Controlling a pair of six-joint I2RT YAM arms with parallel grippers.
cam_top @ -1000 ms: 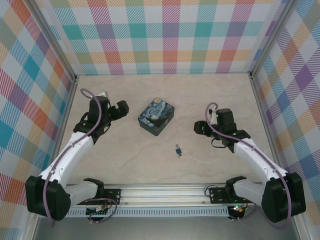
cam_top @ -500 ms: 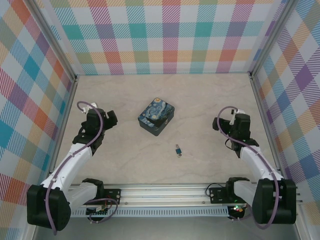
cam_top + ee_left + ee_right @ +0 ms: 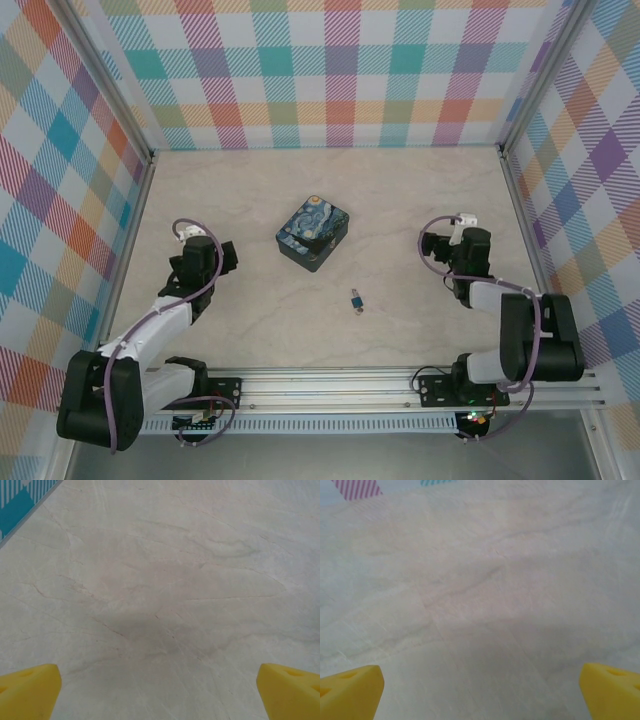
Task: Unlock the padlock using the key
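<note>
- Lying on the pale marbled desk, the padlock sits near the middle, its small bluish body closer to the near edge than the tin is
- A tiny dark speck, the key, shows right at the padlock's near end; it is too small to tell whether it touches the lock or sits in it
- The tin stands just beyond the padlock, apart from it and turned cornerwise; its lid carries a swirling dark-blue-and-yellow night-sky painting, and any writing on it is too small to read
- The left gripper is at the left of the desk, well apart from the padlock, pointing towards the tin
- The left wrist view shows its jaws spread wide, the yellow fingertips in the bottom corners with bare desk between them
- The right gripper is at the right, also well apart from the padlock, pointing left towards the tin
- Its jaws are spread wide too, with yellow fingertips in the bottom corners of the right wrist view and bare desk between
- Pastel checked walls enclose the desk on three sides, and a metal rail runs along the near edge
</note>
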